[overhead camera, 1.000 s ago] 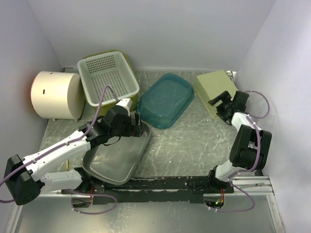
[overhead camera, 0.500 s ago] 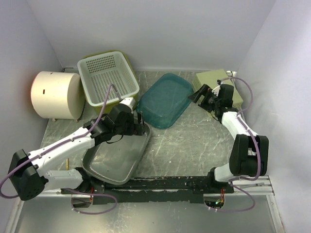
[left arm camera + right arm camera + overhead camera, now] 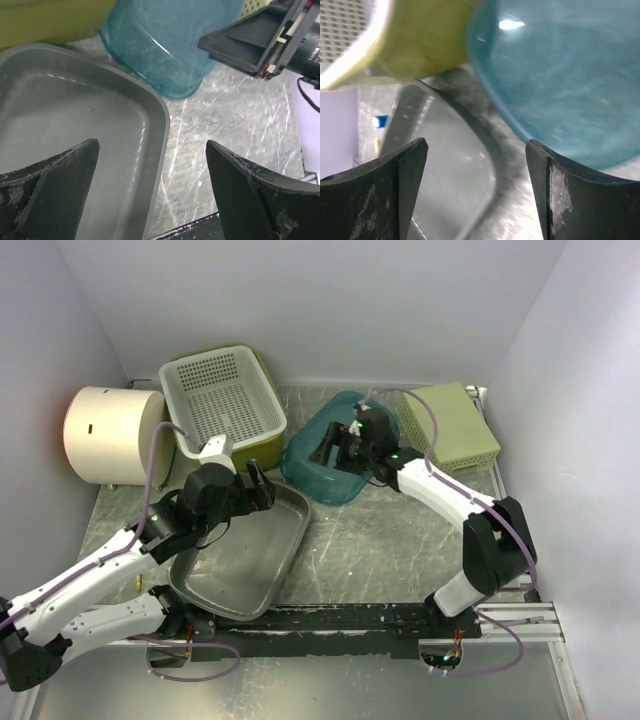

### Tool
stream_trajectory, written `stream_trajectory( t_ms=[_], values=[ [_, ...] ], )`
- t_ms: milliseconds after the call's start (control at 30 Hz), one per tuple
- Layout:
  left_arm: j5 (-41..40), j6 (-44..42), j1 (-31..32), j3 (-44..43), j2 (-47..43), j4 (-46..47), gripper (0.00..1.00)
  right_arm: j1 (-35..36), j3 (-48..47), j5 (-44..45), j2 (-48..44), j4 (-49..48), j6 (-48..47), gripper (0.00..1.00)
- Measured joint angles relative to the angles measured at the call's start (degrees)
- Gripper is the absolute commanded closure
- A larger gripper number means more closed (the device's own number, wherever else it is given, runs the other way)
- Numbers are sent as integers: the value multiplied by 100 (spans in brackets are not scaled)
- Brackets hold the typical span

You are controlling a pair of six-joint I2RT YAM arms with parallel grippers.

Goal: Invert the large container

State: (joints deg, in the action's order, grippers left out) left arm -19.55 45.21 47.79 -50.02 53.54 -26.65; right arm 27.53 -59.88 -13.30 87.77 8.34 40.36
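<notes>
A large grey tray [image 3: 240, 565] lies open side up on the table at the front left. It also shows in the left wrist view [image 3: 75, 125] and the right wrist view [image 3: 445, 170]. My left gripper [image 3: 262, 485] is open and empty, above the tray's far rim; in its own view [image 3: 152, 185] the rim runs between the fingers. A translucent teal tub [image 3: 312, 468] lies beyond the tray, and shows in both wrist views [image 3: 165, 45] [image 3: 570, 75]. My right gripper [image 3: 335, 443] is open and empty above the teal tub, pointing left toward the tray [image 3: 476, 190].
A white perforated basket [image 3: 220, 390] sits in a yellow-green tub [image 3: 265, 435] at the back left. A cream cylinder [image 3: 112, 435] lies at the far left. A pale green perforated box [image 3: 452, 425] stands at the back right. Walls close in on three sides.
My right arm has swung left from the pale green box to above the teal tub. My left gripper has moved left, off the tray's far right corner.
</notes>
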Motion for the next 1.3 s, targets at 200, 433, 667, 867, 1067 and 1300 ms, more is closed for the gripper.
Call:
stream_trajectory(
  t_ms=[200,433,667,867,1067,1300],
  values=[
    [-695,210,0,4,-343,-398,0,946,-1604,238,1185,103,256,33],
    [-1117,308,0,4,-501,-844,0,1215,-1740,507,2142,286,678,33],
    [-927,4,0,4,-352,-870,0,-85,-216,855,1088,400,577,32],
    [-599,-249,0,9,203,-863,1,-358,-332,1346,391,586,396,31],
    [-219,-326,0,87,181,-756,1,778,-1097,1523,684,647,350,31],
    [149,-437,0,356,37,-715,1,916,-1488,1445,1803,699,173,30]
  ],
)
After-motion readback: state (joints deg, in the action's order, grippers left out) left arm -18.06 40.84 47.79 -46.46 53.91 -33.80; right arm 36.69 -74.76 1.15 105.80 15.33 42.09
